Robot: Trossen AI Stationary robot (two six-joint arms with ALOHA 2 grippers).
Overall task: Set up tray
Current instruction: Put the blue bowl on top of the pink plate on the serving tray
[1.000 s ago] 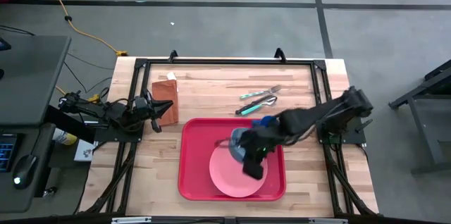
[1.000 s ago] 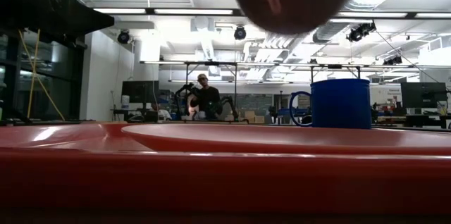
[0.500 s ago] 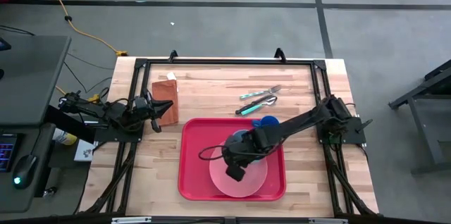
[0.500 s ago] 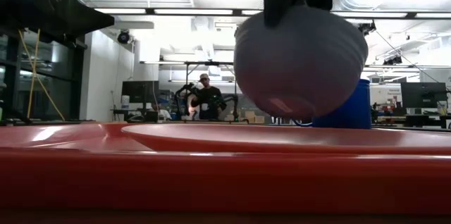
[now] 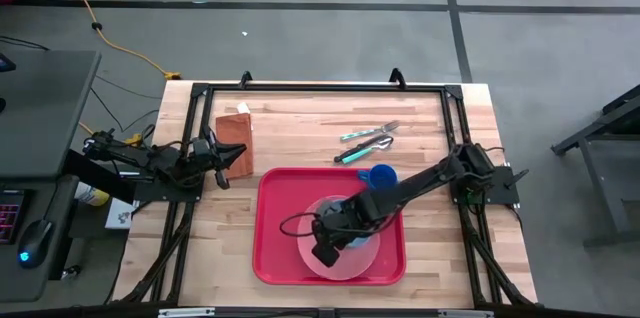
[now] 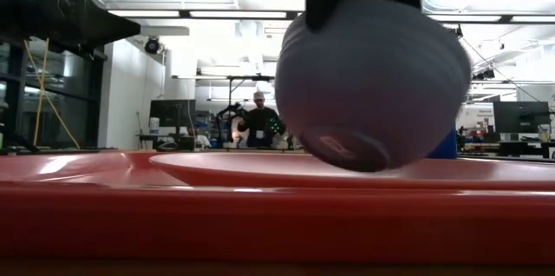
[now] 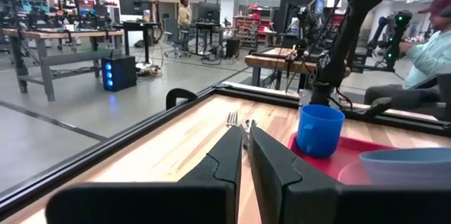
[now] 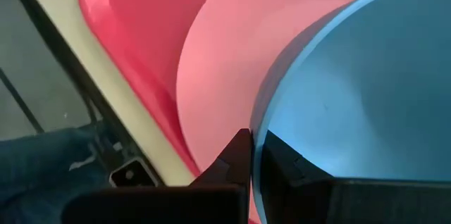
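Left gripper [image 5: 222, 165] parked at the table's left edge, fingers [image 7: 229, 160] nearly together, nothing held — just beside a small brown napkin [image 5: 233, 134]. Large red plastic rectangular tray [image 5: 275, 220] sits front-centre, lying flat, long axis running left-right across the table. On it a round pink plate [image 5: 352, 264] and, at its far right corner, a blue plastic cup [image 5: 380, 175]. Right arm stretches low, diagonally from the right edge over the tray — right gripper [image 5: 328, 240] clamped on the rim of a pale blue-grey bowl [image 6: 373, 85], held just above the plate.
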